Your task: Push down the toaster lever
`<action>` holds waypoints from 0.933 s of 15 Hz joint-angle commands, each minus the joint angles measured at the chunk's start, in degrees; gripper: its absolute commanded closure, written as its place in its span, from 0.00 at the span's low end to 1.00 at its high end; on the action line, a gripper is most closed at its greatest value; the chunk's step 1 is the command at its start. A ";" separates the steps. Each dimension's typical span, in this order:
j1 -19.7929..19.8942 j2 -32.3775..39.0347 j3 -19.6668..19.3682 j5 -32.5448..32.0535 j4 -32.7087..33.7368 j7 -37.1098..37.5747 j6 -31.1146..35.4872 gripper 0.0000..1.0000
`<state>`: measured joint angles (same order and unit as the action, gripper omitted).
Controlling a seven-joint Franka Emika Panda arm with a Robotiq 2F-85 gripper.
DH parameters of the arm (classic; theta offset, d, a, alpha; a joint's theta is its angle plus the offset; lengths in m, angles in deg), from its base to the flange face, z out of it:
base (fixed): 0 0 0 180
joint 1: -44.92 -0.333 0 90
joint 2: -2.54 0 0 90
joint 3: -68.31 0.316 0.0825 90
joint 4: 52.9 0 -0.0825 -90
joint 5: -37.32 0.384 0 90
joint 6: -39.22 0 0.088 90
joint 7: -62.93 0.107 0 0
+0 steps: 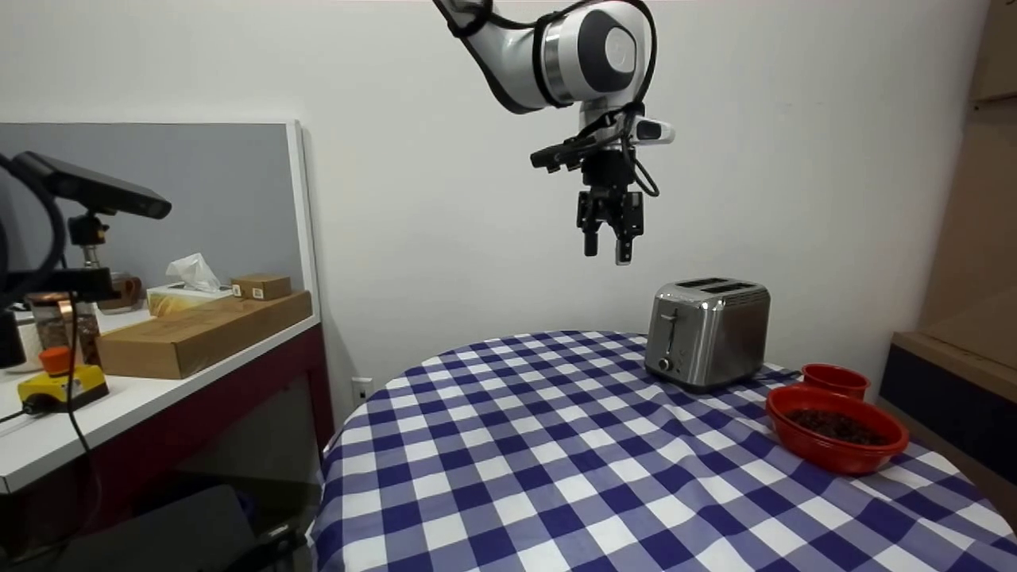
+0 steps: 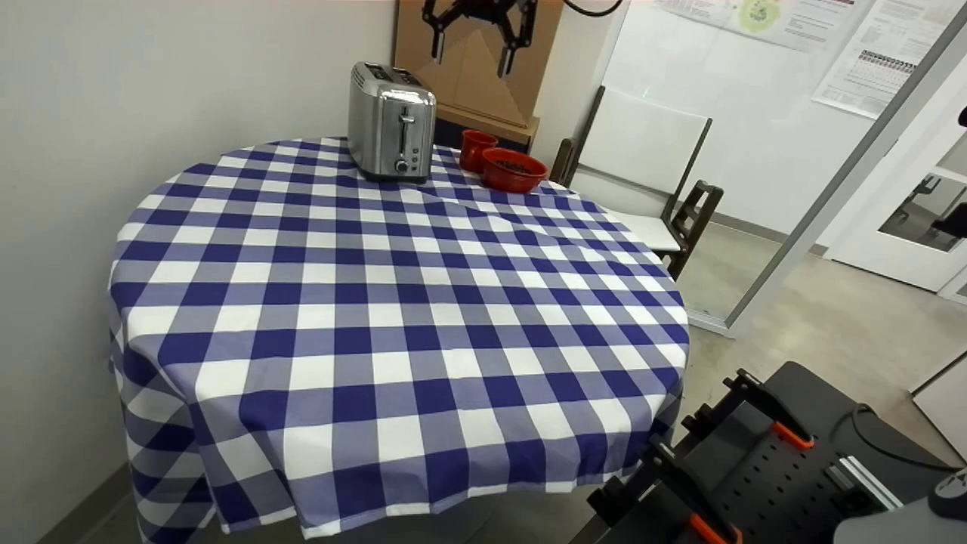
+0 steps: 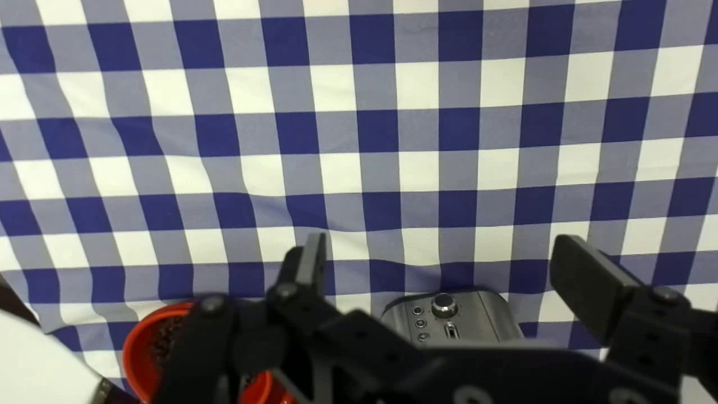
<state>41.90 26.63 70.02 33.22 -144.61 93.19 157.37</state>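
The brushed-silver toaster (image 1: 707,334) stands upright on a blue-and-white checked tablecloth (image 1: 508,445), and its lever (image 2: 407,119) is up, near the top of the slot (image 2: 403,141) in the toaster's narrow end. The gripper (image 2: 471,57) hangs higher than the toaster and well apart from it, its fingers (image 3: 592,283) spread wide; in the wrist view the toaster's round knob (image 3: 444,305) shows between them. A red cup (image 2: 474,153) sits near the toaster, and a red bowl (image 1: 838,459) holding small dark pieces (image 1: 838,427) sits on that same side of the toaster; whether cup and bowl touch I cannot tell. In an exterior view a chair (image 2: 642,147) stands well apart from the toaster, on the bowl's side of it.
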 commanded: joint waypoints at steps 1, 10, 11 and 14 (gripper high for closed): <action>-2.90 8.55 -2.65 -4.62 14.23 -4.52 -6.52 0.00; -3.44 24.39 -5.36 -8.68 33.92 -13.11 2.24 0.00; -3.45 25.80 -5.42 -8.42 35.30 -13.64 3.37 0.00; -3.45 29.89 -5.65 -7.87 38.91 -14.17 6.70 0.19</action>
<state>38.80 51.08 65.28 24.49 -112.74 80.77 162.38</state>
